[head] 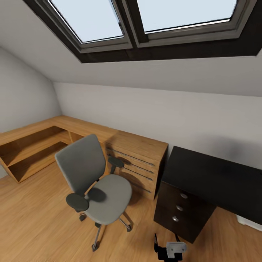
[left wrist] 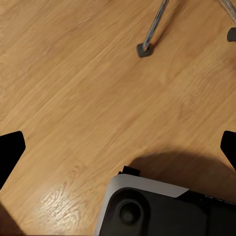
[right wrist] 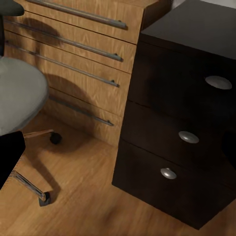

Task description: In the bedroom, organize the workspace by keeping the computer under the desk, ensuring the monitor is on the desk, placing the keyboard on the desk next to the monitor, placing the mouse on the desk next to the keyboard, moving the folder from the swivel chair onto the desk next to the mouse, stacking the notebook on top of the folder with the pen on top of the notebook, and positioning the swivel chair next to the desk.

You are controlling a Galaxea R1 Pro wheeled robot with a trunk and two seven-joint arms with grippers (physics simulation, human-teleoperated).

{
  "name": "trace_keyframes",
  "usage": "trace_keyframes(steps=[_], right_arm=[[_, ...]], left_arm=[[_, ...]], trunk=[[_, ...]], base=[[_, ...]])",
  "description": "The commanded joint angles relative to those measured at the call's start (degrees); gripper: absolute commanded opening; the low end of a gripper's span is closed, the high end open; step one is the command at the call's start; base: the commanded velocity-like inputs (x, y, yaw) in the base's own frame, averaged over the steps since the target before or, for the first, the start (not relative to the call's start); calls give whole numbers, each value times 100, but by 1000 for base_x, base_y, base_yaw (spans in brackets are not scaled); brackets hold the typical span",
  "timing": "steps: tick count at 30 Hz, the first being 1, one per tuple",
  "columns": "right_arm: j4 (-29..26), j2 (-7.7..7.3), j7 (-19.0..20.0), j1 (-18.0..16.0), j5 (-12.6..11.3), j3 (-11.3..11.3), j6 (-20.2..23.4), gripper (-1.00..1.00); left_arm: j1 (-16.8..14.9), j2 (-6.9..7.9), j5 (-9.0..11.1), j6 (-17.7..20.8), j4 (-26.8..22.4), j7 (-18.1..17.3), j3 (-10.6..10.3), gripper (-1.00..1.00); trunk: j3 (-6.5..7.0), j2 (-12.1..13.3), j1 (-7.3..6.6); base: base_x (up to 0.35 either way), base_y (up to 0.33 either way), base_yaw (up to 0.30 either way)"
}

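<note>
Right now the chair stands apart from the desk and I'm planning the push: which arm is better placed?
Left, probably: the swivel chair stands left of the desk, and the left wrist view looks at its base; the right faces the drawer unit.

Soft, even daylight comes from the pale blue dark-framed skylights (head: 145, 18) in the sloped ceiling, leaving the white walls bright and gently graded. The head view is wide-angle, with straight lines staying straight out to its edges. The grey upholstered swivel chair (head: 95, 182) casts a diffuse shadow onto the light-wood drawer cabinet (head: 140, 160). The glossy black desk top (head: 214, 178) reads dark with a faint sheen. On the warm wooden plank floor (left wrist: 73, 83), a pale glare patch sits near a rounded dark shadow. Renders look slightly soft.
</note>
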Motion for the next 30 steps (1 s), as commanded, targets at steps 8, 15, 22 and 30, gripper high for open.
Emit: trace_keyframes(steps=[8, 15, 22, 30], right_arm=[[1, -6, -43, -4, -28, 38, -9, 100], [1, -6, -52, -4, -17, 36, -15, 100], [3, -6, -53, -4, 6, 36, -24, 100], [10, -6, -53, -4, 22, 44, -27, 100]], left_arm=[[-5, 0, 28, -13, 11, 10, -15, 100], [-5, 0, 28, -13, 13, 9, -14, 100], [-5, 0, 28, -13, 13, 9, -14, 100], [-5, 0, 28, -13, 13, 12, -14, 100]], trunk=[[-6, -12, 3], [-5, -12, 3], [12, -12, 3], [37, -12, 3]], base=[[0, 0, 254], [-166, 61, 278], [-138, 91, 279], [-8, 5, 280]])
